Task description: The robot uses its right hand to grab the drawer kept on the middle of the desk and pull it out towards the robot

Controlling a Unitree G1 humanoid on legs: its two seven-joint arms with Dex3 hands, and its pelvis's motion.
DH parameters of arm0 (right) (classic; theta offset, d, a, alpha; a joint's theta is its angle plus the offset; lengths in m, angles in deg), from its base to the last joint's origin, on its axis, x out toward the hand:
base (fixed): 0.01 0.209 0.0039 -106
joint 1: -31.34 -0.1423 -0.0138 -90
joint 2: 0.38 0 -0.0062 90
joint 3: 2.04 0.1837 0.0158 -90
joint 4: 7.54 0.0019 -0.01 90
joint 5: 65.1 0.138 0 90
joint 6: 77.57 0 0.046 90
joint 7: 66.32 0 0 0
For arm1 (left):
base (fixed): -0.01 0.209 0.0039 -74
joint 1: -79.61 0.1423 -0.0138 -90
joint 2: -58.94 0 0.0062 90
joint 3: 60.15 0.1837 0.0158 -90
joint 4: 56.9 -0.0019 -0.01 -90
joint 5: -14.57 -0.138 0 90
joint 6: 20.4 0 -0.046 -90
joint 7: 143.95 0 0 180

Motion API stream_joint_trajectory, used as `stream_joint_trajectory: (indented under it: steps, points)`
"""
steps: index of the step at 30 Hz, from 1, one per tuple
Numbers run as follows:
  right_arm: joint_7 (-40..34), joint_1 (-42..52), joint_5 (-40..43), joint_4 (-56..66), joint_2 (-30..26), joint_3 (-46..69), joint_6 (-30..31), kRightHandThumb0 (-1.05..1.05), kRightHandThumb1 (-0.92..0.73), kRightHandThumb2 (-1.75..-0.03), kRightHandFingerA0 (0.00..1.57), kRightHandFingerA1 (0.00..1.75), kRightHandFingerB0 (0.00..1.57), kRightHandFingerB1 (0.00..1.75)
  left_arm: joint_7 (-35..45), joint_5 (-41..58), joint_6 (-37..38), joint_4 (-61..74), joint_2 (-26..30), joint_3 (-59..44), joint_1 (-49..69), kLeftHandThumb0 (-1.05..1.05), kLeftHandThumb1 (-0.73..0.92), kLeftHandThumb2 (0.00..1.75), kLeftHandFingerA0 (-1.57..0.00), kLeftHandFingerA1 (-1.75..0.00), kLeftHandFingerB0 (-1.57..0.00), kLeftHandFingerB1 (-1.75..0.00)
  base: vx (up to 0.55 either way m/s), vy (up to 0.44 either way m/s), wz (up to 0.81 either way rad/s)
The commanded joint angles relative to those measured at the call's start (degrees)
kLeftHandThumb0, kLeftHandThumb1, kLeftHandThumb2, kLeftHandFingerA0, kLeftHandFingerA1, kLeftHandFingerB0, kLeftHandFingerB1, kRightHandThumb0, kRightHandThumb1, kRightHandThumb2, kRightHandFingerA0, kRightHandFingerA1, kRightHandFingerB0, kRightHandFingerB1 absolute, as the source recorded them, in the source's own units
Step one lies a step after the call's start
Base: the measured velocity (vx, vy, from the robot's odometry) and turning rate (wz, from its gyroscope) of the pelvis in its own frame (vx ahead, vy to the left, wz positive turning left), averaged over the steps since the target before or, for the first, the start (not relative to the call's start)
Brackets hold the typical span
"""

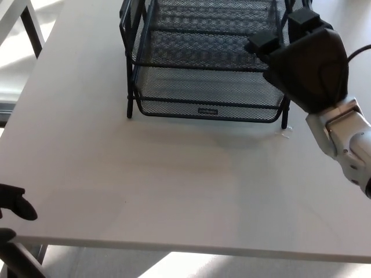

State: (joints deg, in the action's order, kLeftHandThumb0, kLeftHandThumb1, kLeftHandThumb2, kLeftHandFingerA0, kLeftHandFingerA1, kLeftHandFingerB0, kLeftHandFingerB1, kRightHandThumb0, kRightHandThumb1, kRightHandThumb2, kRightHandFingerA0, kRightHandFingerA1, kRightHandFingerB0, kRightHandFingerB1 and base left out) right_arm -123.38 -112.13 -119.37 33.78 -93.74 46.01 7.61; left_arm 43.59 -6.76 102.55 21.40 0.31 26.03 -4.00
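So the drawer (206, 87) here is really a black wire-mesh tray rack, sitting toward the far middle of the white desk (174, 179). We can see stacked mesh trays in a dark frame, with the bottom tray's front rim facing us and a little label plate in the middle of that rim. The rack's thin legs stand on the desk at the front left and front right corners.

Our right hand (304, 61) comes in from the right, white forearm lower down, black hand up against the rack's right front corner, around the level of the upper tray's edge. A couple of blocky fingertips (262, 41) poke out over the mesh on that side. Honestly we can't tell if the fingers are clamped on the tray rim or just resting by it, since the back of the hand covers that spot.

Our left hand (14, 202) barely shows at the bottom left, past the near edge of the desk, well apart from the rack. Only a dark finger or two is visible, so whether it's spread or closed is anyone's guess.
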Motion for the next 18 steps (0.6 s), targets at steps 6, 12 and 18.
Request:
stream_joint_trajectory:
  steps: [6,12,18]
  points:
    - [-3.82,13.73,-3.82,19.84,-8.05,7.0,0.73,-0.44,-0.51,-0.6,0.95,1.5,0.92,0.62,-0.3,-1.28,1.82,-0.69,0.98,-0.92,0.5,-0.27,0.56,0.57,-0.77,-0.87,-0.82,-0.61,0.0,0.0,0.0]
    - [-3.66,17.81,-5.31,22.89,-7.85,9.66,0.47,-0.4,-0.52,-0.6,0.96,1.53,0.93,0.62,0.32,-0.47,1.75,-0.82,0.77,-1.02,0.39,-0.27,0.56,0.56,-0.78,-0.85,-0.82,-0.6,0.0,0.0,0.0]
    - [-2.84,19.38,-7.35,23.72,-6.81,10.89,1.91,-0.41,-0.52,-0.6,0.96,1.53,0.93,0.61,0.17,-0.59,2.3,-1.44,0.71,-0.96,0.18,-0.27,0.57,0.57,-0.77,-0.84,-0.81,-0.61,0.0,0.0,0.0]
